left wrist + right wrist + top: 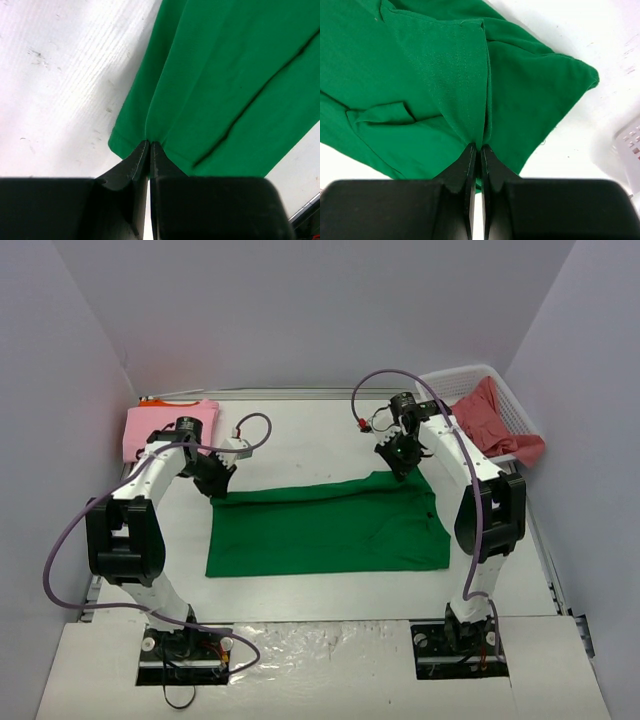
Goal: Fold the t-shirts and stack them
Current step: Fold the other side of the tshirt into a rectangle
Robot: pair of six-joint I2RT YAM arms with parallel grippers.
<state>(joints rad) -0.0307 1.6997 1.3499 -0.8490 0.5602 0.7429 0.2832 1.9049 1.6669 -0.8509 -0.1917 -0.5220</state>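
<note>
folding the bright green cloth t-shirt [330,530]: left gripper [149,145] and right gripper [479,147] clamp its far edge; next should carry it evenly nearward.

Plain pale grey walls [300,310] box the white bench [310,445] in on 3 sides. Light's soft and even, metal rail [290,393] along the far edge, glossy crinkly sheet [330,640] up front.

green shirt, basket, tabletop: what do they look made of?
green t-shirt: soft matte knit cloth, going by the fine weave, stitched seam and folds.
basket: white plastic, probably; rigid moulded lattice wall.
table: white, matte, finely ribbed sheet; material unclear.
</note>
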